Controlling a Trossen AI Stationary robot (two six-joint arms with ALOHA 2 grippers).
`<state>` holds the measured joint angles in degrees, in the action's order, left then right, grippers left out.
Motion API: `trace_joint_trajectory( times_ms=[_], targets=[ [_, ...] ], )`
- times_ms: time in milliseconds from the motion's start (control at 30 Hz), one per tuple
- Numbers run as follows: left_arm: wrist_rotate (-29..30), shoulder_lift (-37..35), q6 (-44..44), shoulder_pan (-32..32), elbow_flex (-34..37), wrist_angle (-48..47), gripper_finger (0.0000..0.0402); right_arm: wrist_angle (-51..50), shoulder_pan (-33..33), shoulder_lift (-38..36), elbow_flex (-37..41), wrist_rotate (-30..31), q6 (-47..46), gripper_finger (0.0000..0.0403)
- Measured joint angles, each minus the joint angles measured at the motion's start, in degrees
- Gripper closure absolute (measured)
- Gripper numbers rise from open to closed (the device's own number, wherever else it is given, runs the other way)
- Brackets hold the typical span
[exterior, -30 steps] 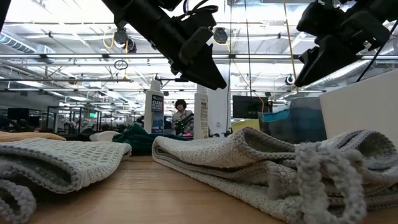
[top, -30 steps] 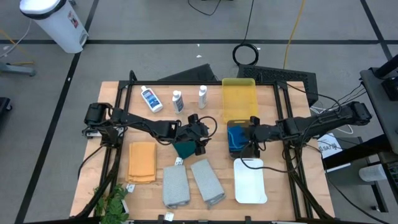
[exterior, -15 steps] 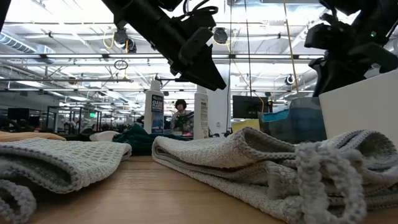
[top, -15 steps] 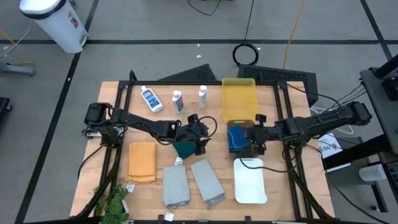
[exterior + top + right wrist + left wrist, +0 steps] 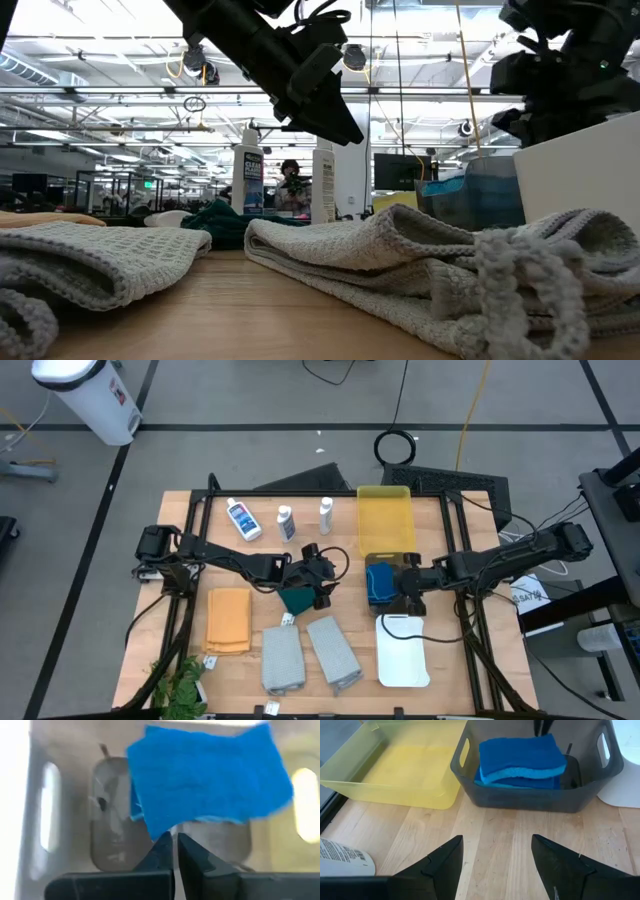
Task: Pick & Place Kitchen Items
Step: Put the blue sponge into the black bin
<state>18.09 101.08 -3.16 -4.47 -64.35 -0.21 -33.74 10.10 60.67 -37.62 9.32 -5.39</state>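
blue sponges (image 5: pixel 520 760) in grey tray (image 5: pixel 590 785) | right tool (image 5: pixel 174 842) closed, empty

Bright overhead light, blurred foreground

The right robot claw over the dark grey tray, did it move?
Yes. In the high view the right gripper, now shut, has slid a little down the picture along the dark grey tray, towards the white tray.

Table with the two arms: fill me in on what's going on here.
The right gripper is shut, at the dark grey plastic tray holding the small blue rectangular sponges; whether it grips one is unclear. The left gripper hangs open over the wooden table, above the dark green square cloth. Three small white bottles, folded towels and the yellow tray lie untouched.
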Motion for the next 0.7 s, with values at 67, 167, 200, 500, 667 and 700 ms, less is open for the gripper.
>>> trace_joint_trajectory(
  times_ms=[67, 167, 200, 500, 667, 700],
  targets=[
    [0.00, 0.00, -0.02, 0.00, -0.01, 0.02, 0.0162, 2.62, -0.02, 0.53, 0.02, -0.56, 0.89, 0.0397],
    [0.00, 0.00, -0.02, 0.00, 0.01, 0.00, 0.0162, 4.72, -0.02, 0.54, 0.00, -0.61, 1.55, 0.0395],
    [0.00, 0.00, -0.02, 0.00, 0.01, 0.00, 0.0163, 4.69, -0.02, 0.46, 0.00, -0.61, 1.55, 0.0395],
    [0.00, 0.00, -0.15, 0.00, 0.01, -0.31, 0.0162, 1.46, -0.02, -3.07, 0.02, 3.07, 1.61, 0.0402],
    [0.00, 0.00, -0.15, 0.00, 0.01, -0.13, 0.0163, 7.23, -0.02, -6.07, 0.02, 6.86, 1.60, 0.0402],
    [0.00, 0.00, -0.15, 0.00, 0.01, -0.09, 0.0162, 9.28, -0.02, -6.26, 0.02, 6.96, 1.64, 0.0402]
  ],
)
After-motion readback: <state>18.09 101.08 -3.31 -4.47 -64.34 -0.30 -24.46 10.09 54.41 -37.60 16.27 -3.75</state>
